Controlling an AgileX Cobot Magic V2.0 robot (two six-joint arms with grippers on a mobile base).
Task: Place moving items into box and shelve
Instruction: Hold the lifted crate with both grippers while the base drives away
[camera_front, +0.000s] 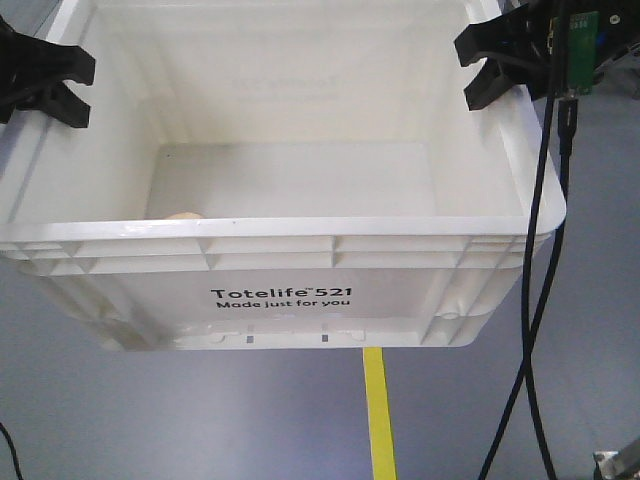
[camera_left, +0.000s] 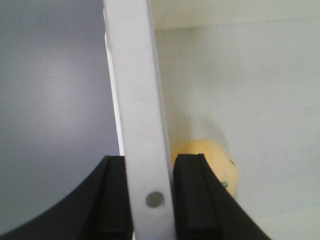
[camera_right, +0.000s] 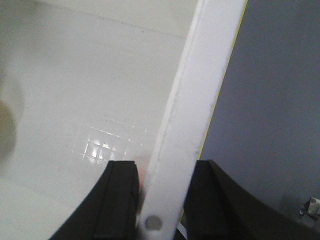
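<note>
Black cable hangs beside the box, yellow floor stripe below

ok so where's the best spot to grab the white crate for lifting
The top rim of its two end walls, one gripper each, coming down from above, one finger inside and one outside. The box is wide and open-topped with thin upright walls that fit between jaws. The left gripper and right gripper hold it that way now.

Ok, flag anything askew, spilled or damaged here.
Nothing stands out: the box sits about level between the left tool and right tool, each shut on a side rim, and the cream ball lies inside on its floor.
</note>
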